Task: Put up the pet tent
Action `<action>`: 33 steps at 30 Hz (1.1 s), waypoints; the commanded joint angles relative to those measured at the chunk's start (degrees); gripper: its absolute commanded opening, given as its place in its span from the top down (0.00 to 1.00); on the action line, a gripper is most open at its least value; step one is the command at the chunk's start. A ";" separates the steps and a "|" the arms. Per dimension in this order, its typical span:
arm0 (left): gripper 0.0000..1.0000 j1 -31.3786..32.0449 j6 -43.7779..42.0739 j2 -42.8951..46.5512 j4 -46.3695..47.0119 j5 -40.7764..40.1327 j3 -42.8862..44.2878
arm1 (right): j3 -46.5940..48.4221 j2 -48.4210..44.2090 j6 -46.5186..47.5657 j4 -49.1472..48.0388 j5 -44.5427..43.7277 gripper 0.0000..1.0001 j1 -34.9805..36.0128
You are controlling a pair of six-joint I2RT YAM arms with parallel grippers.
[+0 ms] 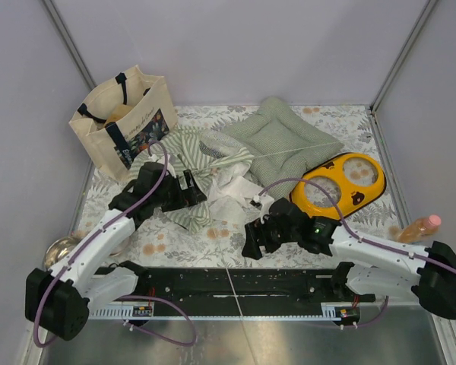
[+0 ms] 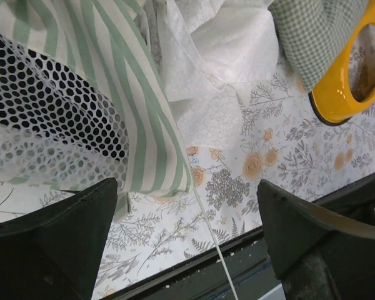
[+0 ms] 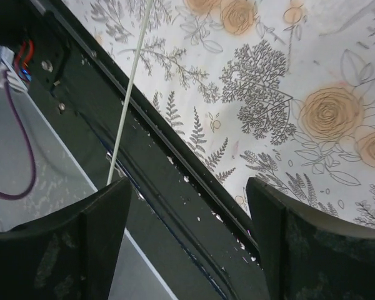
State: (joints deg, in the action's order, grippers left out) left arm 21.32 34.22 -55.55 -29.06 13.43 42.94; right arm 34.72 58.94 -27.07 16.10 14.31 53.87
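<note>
The pet tent (image 1: 197, 163) lies collapsed and crumpled on the floral mat, left of centre: green-and-white striped fabric with white lacy flaps. In the left wrist view I see its stripes (image 2: 134, 112), its mesh panel (image 2: 44, 100) and its lace (image 2: 219, 62). A thin white pole (image 1: 233, 285) runs from the tent toward the near edge; it also shows in the left wrist view (image 2: 212, 240) and the right wrist view (image 3: 131, 87). My left gripper (image 1: 192, 188) (image 2: 187, 250) is open and empty at the tent's near edge. My right gripper (image 1: 252, 242) (image 3: 187, 250) is open and empty over the black rail.
A beige tote bag (image 1: 125, 114) stands at the back left. A green checked cushion (image 1: 277, 133) lies behind the tent. A yellow double bowl (image 1: 342, 182) sits at the right and an orange bottle (image 1: 419, 226) at the far right. A black rail (image 1: 235, 285) runs along the near edge.
</note>
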 commanded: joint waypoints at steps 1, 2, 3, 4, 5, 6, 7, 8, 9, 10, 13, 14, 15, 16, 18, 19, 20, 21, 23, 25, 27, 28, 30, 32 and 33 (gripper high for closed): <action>0.05 3.55 7.70 -5.25 9.54 -9.89 -0.05 | -0.09 4.33 -0.88 -5.37 -4.81 0.20 5.54; 0.07 3.64 8.66 -6.66 10.42 -11.05 0.13 | -0.18 5.39 -1.05 -6.25 -5.16 0.25 6.24; 0.10 4.07 9.80 -8.42 10.77 -12.71 0.65 | 0.00 6.62 -0.97 -6.95 -5.60 0.28 7.03; 0.13 4.17 10.77 -10.18 10.95 -14.90 1.44 | 0.26 7.59 -1.14 -7.30 -6.30 0.31 7.56; 0.19 4.17 11.04 -11.58 11.65 -15.71 2.06 | 0.43 8.47 -1.06 -7.74 -6.92 0.35 7.83; 0.24 4.43 11.13 -13.77 12.35 -16.85 3.02 | 0.52 9.17 -1.14 -8.18 -7.71 0.38 8.18; 0.29 4.60 11.57 -15.54 12.27 -18.16 4.07 | 0.44 9.61 -1.32 -8.71 -8.32 0.41 8.45; 0.36 4.69 11.57 -16.86 12.71 -18.79 5.13 | 0.44 9.97 -1.23 -9.15 -8.50 0.43 8.62; 0.40 4.69 11.49 -18.35 12.36 -19.66 6.53 | 0.35 10.14 -1.23 -9.68 -8.85 0.46 8.71; 0.43 4.69 11.40 -19.58 11.66 -20.63 7.94 | 0.35 10.41 -1.14 -9.86 -9.38 0.48 8.80; 0.47 4.69 10.43 -22.05 10.25 -21.78 11.02 | 0.17 10.15 -1.06 -9.51 -10.87 0.51 8.89; 0.48 4.69 10.26 -22.58 10.16 -21.61 11.64 | -0.18 9.97 -0.88 -9.51 -11.14 0.51 8.89; 0.49 4.69 10.08 -23.11 10.25 -21.69 12.16 | -0.27 9.71 -0.88 -9.42 -11.66 0.51 8.89; 0.50 4.78 10.08 -23.72 10.34 -21.52 12.52 | -0.53 9.44 -1.05 -9.33 -12.02 0.52 8.89; 0.53 4.78 10.08 -25.21 11.04 -20.64 12.87 | -0.79 9.35 -0.97 -9.24 -12.81 0.52 8.97; 0.54 4.96 10.08 -26.35 11.04 -20.46 13.31 | -0.71 9.27 -1.14 -8.89 -13.16 0.52 8.89; 0.56 5.13 9.99 -27.41 10.95 -20.46 13.66 | -0.71 9.35 -1.14 -8.80 -13.42 0.53 8.89; 0.57 5.22 9.99 -28.55 10.87 -20.55 13.92 | -0.62 9.53 -1.14 -8.72 -13.77 0.53 8.97; 0.59 5.48 9.90 -30.49 10.43 -21.07 14.45 | -0.53 9.62 -1.23 -8.45 -14.04 0.53 8.98; 0.59 5.57 9.73 -32.51 9.38 -21.95 15.15 | -0.36 9.62 -1.41 -8.10 -14.04 0.54 8.89; 0.61 5.57 9.29 -35.05 8.15 -22.66 16.12 | -0.27 9.62 -1.58 -7.92 -14.04 0.54 8.97; 0.62 5.66 9.29 -35.76 7.10 -23.53 16.65 | -0.18 9.62 -1.58 -7.66 -15.52 0.54 8.89; 0.62 5.66 9.03 -36.91 6.21 -24.59 17.09 | -0.18 9.53 -1.67 -7.22 -15.89 0.54 8.89; 0.65 5.75 8.41 -38.05 6.38 -24.16 17.53 | -0.27 9.44 -1.84 -6.96 -16.41 0.54 8.97; 0.66 5.75 8.06 -38.58 5.95 -24.15 17.79 | -0.27 9.44 -1.93 -6.96 -16.41 0.54 8.89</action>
State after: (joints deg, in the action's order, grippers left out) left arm 26.87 43.77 -92.84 -22.20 -8.10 57.54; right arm 34.13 69.38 -28.36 9.28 0.54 62.28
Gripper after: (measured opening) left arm 0.367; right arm 0.466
